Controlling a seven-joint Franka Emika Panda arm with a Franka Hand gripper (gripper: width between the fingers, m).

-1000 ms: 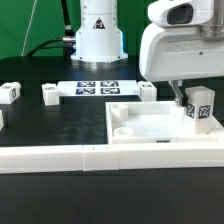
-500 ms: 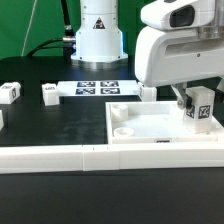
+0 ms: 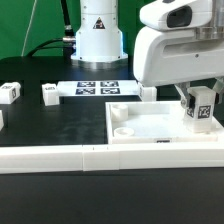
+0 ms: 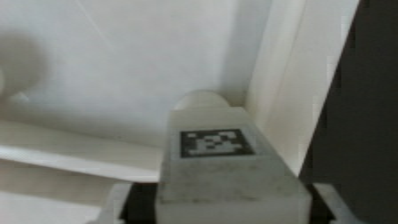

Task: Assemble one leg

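My gripper (image 3: 198, 96) is shut on a small white leg (image 3: 201, 107) with a black-and-white tag on its face. It holds the leg upright over the right front corner of the large white square panel (image 3: 150, 128). In the wrist view the leg (image 4: 215, 160) fills the space between my dark fingers (image 4: 135, 203), its rounded end close to the panel's raised rim (image 4: 294, 70). Whether the leg touches the panel I cannot tell.
The marker board (image 3: 98, 88) lies behind the panel. Other small white legs lie at the exterior view's left (image 3: 10, 92) (image 3: 50, 93) and behind the panel (image 3: 148, 92). A long white border wall (image 3: 90, 157) runs along the front.
The gripper with the leg has shifted slightly to the exterior view's left.
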